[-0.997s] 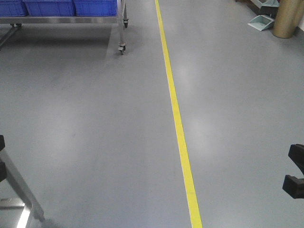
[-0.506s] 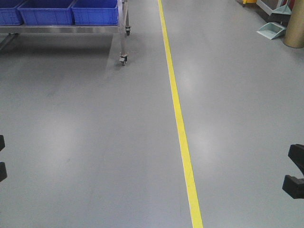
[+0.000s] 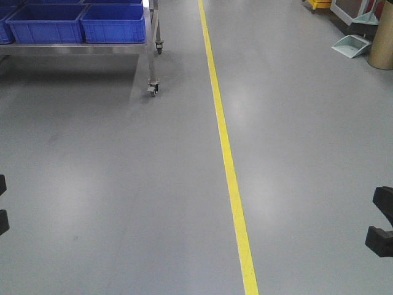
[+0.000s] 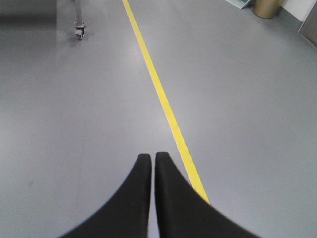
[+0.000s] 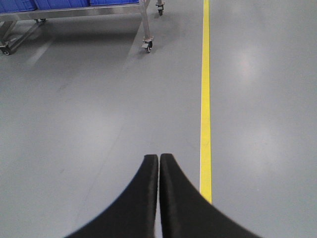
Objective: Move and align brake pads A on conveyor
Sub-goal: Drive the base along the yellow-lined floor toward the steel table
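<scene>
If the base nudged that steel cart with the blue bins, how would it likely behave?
The cart would probably roll: it stands on small casters on a smooth floor. The blue bins could add weight, though their contents are hidden.

Yellow floor line (image 3: 227, 160), blue bins (image 3: 80, 23), wheeled cart (image 3: 73, 48)

You have a line (image 3: 230, 178) running down the floor (image 3: 110, 184), away from you. Left of it, far back, stands a rack (image 3: 73, 48) with bins (image 3: 113, 24) on it. Right of it, far back, a dustpan (image 3: 351, 44) lies just left of a drum (image 3: 382, 46). The line passes between your left gripper (image 4: 150, 157) and your right gripper (image 5: 159, 157).
</scene>
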Available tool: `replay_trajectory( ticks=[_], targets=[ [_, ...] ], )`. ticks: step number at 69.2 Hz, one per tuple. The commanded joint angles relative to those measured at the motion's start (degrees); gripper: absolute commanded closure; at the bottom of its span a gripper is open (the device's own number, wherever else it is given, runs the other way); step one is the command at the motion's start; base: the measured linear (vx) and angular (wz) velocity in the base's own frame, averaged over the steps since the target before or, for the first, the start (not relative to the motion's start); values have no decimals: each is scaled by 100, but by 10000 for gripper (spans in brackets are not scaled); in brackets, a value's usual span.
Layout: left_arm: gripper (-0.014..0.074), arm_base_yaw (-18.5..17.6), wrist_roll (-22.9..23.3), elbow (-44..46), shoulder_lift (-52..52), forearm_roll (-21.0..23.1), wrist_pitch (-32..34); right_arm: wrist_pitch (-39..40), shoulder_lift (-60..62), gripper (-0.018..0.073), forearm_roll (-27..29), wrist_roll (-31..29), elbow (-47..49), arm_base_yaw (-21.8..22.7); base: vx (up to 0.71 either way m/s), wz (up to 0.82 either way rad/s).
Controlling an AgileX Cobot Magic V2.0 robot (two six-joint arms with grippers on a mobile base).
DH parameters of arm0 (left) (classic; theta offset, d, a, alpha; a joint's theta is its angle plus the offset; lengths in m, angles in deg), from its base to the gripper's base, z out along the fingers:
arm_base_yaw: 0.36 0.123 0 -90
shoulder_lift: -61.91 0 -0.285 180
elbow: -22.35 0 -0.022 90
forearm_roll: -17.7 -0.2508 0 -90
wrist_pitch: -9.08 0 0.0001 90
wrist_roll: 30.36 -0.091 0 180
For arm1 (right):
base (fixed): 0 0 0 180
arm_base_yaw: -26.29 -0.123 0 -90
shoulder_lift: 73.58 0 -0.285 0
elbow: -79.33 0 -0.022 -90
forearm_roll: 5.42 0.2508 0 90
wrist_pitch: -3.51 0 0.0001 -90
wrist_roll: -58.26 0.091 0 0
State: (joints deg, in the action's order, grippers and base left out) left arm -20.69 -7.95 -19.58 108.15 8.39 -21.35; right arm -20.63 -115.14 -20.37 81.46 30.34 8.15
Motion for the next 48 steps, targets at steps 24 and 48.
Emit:
replay_trajectory(
  ticks=[24, 48],
  targets=[
    [603, -27, 13, 137, 3, -27, 385, 394, -27, 569, -100, 6, 160, 33, 20, 2],
    [603, -27, 13, 137, 3, -27, 385, 394, -27, 569, -100, 6, 160, 33, 10, 15]
  ],
)
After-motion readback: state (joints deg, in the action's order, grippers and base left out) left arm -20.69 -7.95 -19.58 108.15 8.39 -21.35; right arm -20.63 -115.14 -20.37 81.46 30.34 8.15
